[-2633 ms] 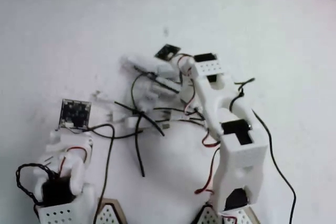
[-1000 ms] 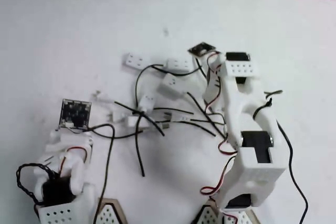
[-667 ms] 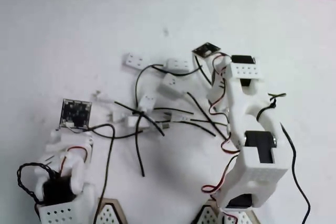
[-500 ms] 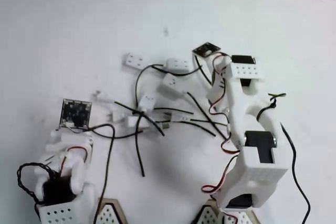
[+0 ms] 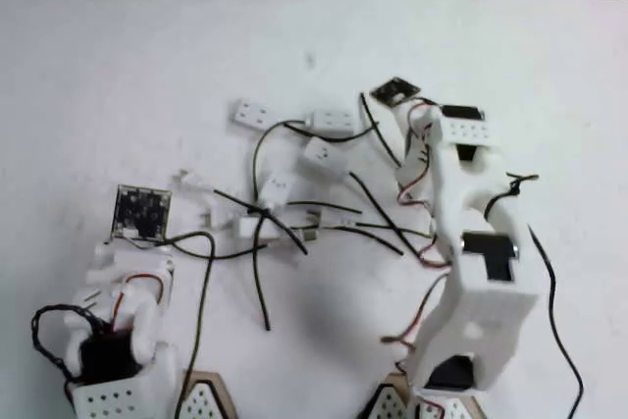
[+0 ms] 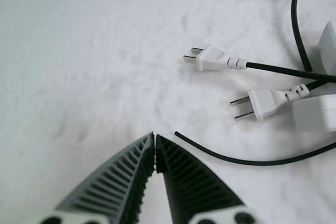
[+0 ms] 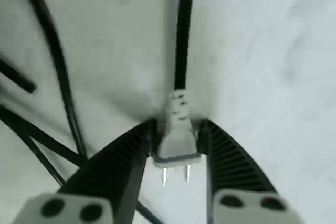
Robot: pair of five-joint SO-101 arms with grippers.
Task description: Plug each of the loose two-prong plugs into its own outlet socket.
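Note:
My right gripper (image 7: 177, 127) is shut on a white two-prong plug (image 7: 177, 142), its prongs toward the camera and its black cable (image 7: 182, 30) running away over the table. In the high view the right arm (image 5: 459, 159) stands right of the white outlet sockets (image 5: 257, 115) (image 5: 334, 123) (image 5: 324, 156). My left gripper (image 6: 155, 139) is shut on nothing, just above the bare table. Ahead of it lie two loose white plugs (image 6: 211, 59) (image 6: 262, 103), seen in the high view as plugs (image 5: 191, 181) (image 5: 218, 215). The left arm (image 5: 123, 282) sits at the front left.
Black cables (image 5: 260, 272) cross in a tangle at the table's middle, with another small plug (image 5: 309, 234) among them. A further socket block (image 5: 278, 188) lies in the tangle. The white table (image 5: 118, 66) is bare at the left and back.
The right arm has swung right, away from the socket cluster, carrying the plug and drawing its cable along. The left arm has stayed still.

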